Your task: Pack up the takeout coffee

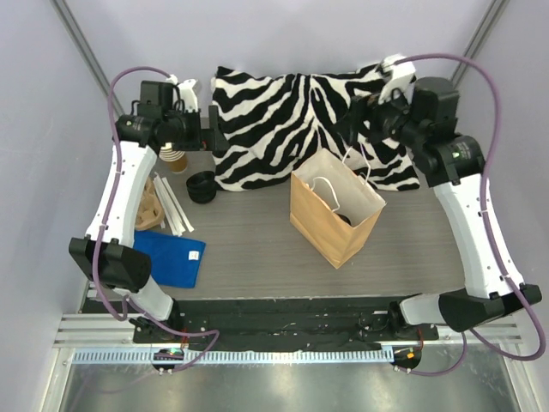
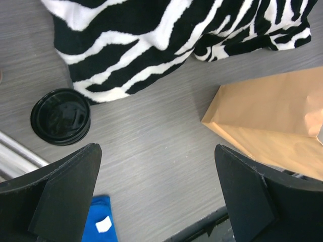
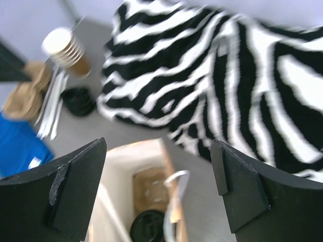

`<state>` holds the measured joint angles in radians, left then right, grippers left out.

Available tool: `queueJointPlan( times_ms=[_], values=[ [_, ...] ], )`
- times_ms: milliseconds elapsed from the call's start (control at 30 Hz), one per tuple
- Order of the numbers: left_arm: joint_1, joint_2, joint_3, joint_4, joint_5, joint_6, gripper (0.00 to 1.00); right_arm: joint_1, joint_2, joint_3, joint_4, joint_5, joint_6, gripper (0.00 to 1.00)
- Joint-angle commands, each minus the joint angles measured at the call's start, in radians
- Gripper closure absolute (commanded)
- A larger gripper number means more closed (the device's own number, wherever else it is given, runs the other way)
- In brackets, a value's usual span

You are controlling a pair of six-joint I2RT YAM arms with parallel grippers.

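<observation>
one takeout coffee [image 3: 148,228] in paper bag [image 1: 322,230]

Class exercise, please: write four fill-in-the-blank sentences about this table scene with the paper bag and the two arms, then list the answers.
1. The takeout coffee stands ____ the brown paper bag.
2. The striped fabric behind the bag is black and ____.
3. The fingers of the left gripper and the right gripper are both ____, holding nothing.
4. The folded cloth beside the left arm is ____.

Missing words: inside; white; open; blue.
</observation>
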<state>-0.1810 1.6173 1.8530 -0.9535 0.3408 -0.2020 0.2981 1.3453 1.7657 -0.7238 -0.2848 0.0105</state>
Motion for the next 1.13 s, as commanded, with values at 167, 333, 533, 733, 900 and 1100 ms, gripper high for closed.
queueJointPlan(
  times_ms=[167, 333, 533, 733, 900, 1100],
  values=[
    [0.074, 0.041, 0.144, -0.252, 0.072, 0.11, 0.0, -0.286, -0.053, -0.01, 0.084, 0.004, 0.089, 0.06],
    [0.074, 0.018, 0.068, -0.315, 0.029, 0.179, 0.0, -0.45, -0.175, -0.279, 0.058, -0.03, 0.059, 0.06],
    [0.074, -0.102, -0.179, -0.271, -0.028, 0.24, 0.0, -0.517, -0.322, -0.514, 0.031, -0.004, -0.047, 0.05],
    [0.074, -0.165, -0.328, -0.203, -0.152, 0.273, 0.0, -0.524, -0.422, -0.667, 0.007, -0.014, -0.118, 0.05],
    [0.074, -0.181, -0.403, -0.162, -0.239, 0.305, 0.01, -0.524, -0.463, -0.736, 0.009, 0.012, -0.175, 0.04],
    [0.075, -0.237, -0.462, -0.082, -0.295, 0.3, 0.0, -0.524, -0.495, -0.726, 0.024, -0.016, -0.207, 0.03]
  ],
)
